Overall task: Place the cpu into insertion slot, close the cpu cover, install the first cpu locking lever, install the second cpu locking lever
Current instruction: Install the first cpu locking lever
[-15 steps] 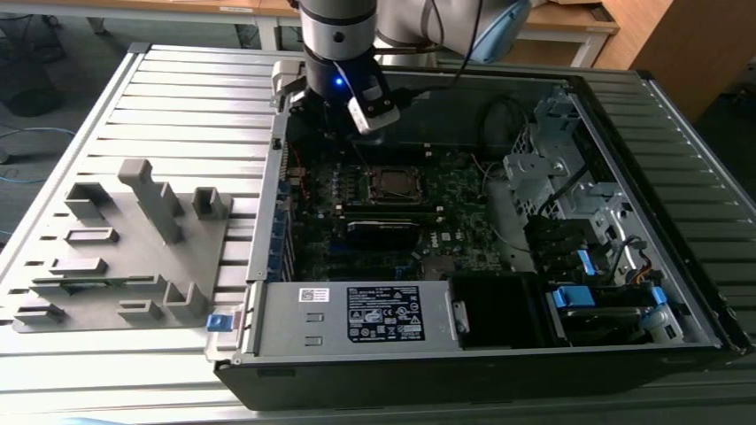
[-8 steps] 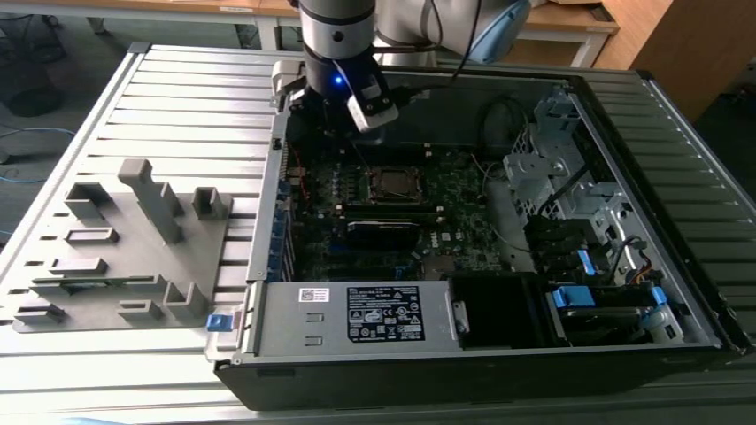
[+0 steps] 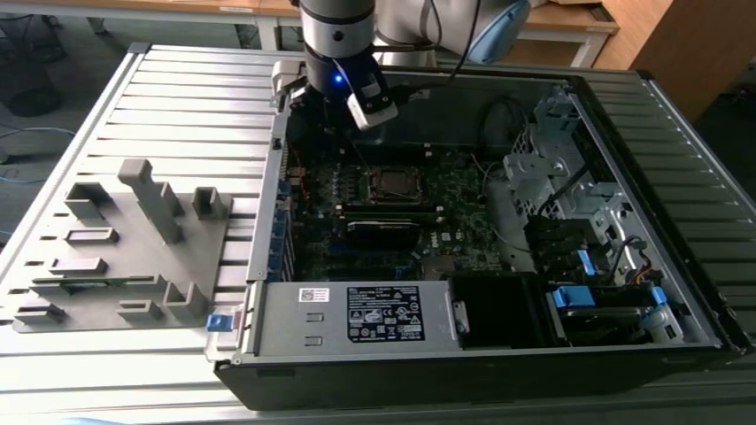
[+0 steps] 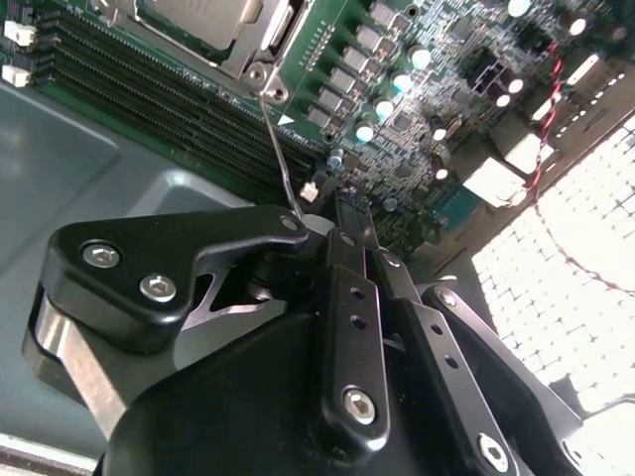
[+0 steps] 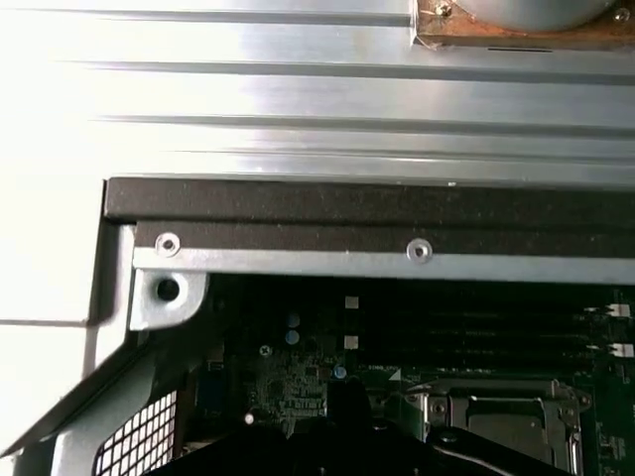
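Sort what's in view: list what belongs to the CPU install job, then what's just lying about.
Job in hand:
cpu, framed by the cpu cover
insertion slot
thin wire locking lever, reaching toward the gripper

Lying about:
grey fixture block, on the exterior view's left
long memory slots
labelled power supply
blue drive latches

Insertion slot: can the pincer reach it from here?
Probably not: the case is open, and the pincer hangs close by, but the insertion slot is filled by the cpu; the closed cpu cover stands between.
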You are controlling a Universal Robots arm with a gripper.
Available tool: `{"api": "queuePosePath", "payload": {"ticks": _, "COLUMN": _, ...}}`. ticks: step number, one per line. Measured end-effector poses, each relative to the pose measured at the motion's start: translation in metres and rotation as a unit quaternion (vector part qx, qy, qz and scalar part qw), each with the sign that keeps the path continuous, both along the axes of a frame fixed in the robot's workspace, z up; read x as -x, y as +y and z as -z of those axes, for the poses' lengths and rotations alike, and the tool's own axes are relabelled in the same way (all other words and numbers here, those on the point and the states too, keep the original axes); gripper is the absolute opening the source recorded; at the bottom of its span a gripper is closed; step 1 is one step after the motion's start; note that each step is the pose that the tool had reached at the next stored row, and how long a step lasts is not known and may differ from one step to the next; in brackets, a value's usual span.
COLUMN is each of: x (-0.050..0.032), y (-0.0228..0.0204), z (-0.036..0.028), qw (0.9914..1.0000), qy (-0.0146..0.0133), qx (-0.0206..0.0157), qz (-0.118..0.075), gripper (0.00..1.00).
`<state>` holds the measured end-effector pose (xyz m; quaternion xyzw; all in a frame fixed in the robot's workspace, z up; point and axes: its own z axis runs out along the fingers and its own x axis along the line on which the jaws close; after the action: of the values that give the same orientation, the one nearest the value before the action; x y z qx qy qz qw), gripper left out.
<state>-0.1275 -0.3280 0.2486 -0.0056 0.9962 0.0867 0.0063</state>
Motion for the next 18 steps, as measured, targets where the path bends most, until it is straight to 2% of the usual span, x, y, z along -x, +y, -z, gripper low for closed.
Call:
{"api": "queuePosePath", "payload": {"ticks": 4, "x": 0.0000, "y": 0.0018, "z": 0.0013, "qw": 1.00000, "qy": 0.0000, "qx": -0.0029, "qz": 0.000, "gripper": 0.11}}
{"api": "queuePosePath", "payload": {"ticks": 8, "x": -0.0043, "y": 0.0020, "z": 0.0016, "qw": 0.99999, "qy": 0.0002, "qx": -0.0032, "qz": 0.000, "gripper": 0.11}}
{"api": "queuePosePath", "payload": {"ticks": 13, "x": -0.0156, "y": 0.0020, "z": 0.0016, "qw": 0.99999, "qy": 0.0016, "qx": -0.0032, "qz": 0.000, "gripper": 0.11}}
{"api": "queuePosePath", "payload": {"ticks": 18, "x": -0.0318, "y": 0.0020, "z": 0.0016, "qw": 0.99998, "qy": 0.0046, "qx": -0.0031, "qz": 0.000, "gripper": 0.11}}
